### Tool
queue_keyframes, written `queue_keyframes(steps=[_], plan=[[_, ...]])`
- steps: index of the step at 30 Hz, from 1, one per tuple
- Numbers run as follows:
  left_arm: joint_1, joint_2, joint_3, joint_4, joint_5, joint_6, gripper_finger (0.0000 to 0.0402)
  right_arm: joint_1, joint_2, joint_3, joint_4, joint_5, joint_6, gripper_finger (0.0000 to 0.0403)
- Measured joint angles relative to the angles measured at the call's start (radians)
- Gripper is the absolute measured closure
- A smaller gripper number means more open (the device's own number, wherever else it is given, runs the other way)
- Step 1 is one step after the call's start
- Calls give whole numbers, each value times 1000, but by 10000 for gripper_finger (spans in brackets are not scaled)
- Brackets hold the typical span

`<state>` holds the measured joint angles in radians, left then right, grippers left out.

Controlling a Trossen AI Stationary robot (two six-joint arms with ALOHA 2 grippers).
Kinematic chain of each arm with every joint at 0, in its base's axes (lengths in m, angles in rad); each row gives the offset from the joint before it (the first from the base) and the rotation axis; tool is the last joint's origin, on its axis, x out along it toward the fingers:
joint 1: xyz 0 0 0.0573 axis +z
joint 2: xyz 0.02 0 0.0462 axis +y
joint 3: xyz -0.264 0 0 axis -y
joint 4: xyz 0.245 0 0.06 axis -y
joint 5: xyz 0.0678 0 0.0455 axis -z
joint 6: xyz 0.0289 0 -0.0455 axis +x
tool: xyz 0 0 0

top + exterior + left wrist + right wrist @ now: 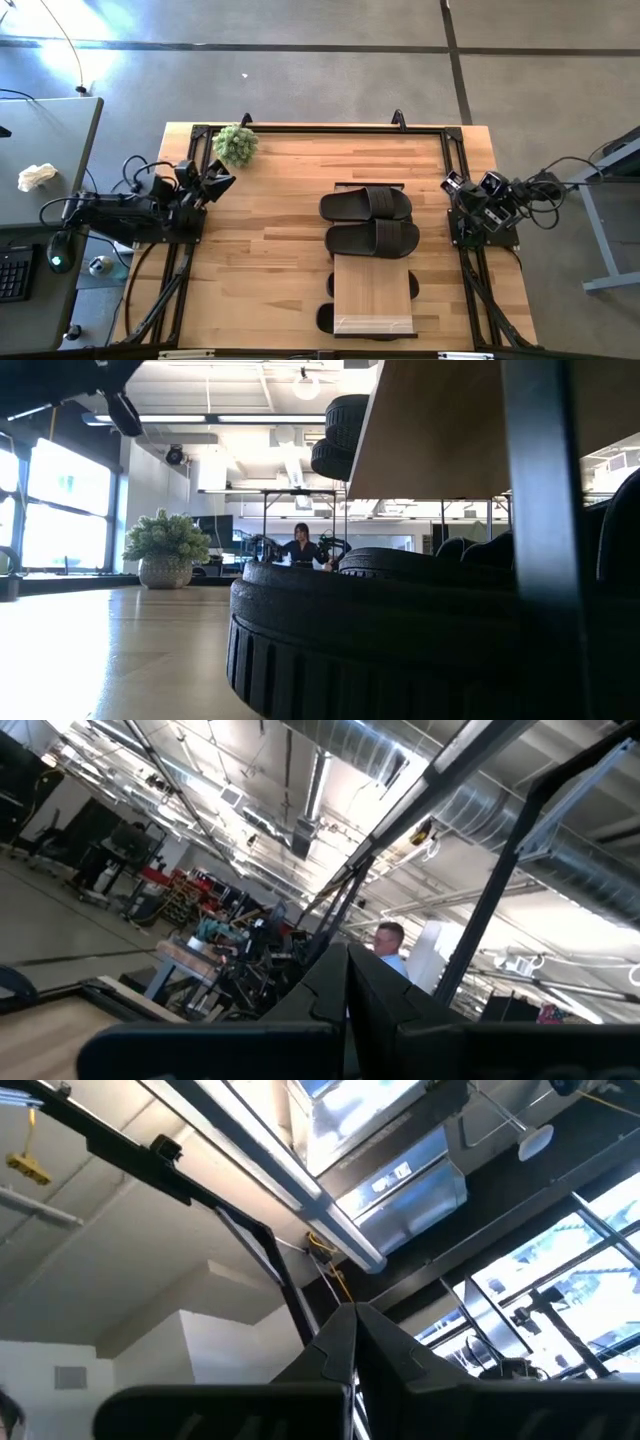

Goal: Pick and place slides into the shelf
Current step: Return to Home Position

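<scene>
Left gripper [218,184] closed, empty, at the table's [270,250] left edge near a potted plant [236,145] | right gripper [452,183] likewise closed, empty, at the right edge | two slides [365,204] lie crosswise, side by side, on the shelf's [372,295] far end | further slides [412,286] poke out from beneath it

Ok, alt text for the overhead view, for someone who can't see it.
Two black slides lie across the top of a low wooden shelf on a table, with more slides poking out from under it. The left gripper and right gripper sit at the table's sides, and a potted plant stands near the left one.
</scene>
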<state>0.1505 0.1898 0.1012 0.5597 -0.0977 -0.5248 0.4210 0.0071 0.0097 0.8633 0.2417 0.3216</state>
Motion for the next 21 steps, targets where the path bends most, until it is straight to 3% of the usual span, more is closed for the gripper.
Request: queue_keyframes(steps=[12, 21], plan=[[0, 0, -91, 43, -10, -58, 402, 0, 0, -1, -96, -58, -18, 403], [0, 3, -93, 12, -28, -55, 402, 0, 0, -1, -202, -58, -123, 403]])
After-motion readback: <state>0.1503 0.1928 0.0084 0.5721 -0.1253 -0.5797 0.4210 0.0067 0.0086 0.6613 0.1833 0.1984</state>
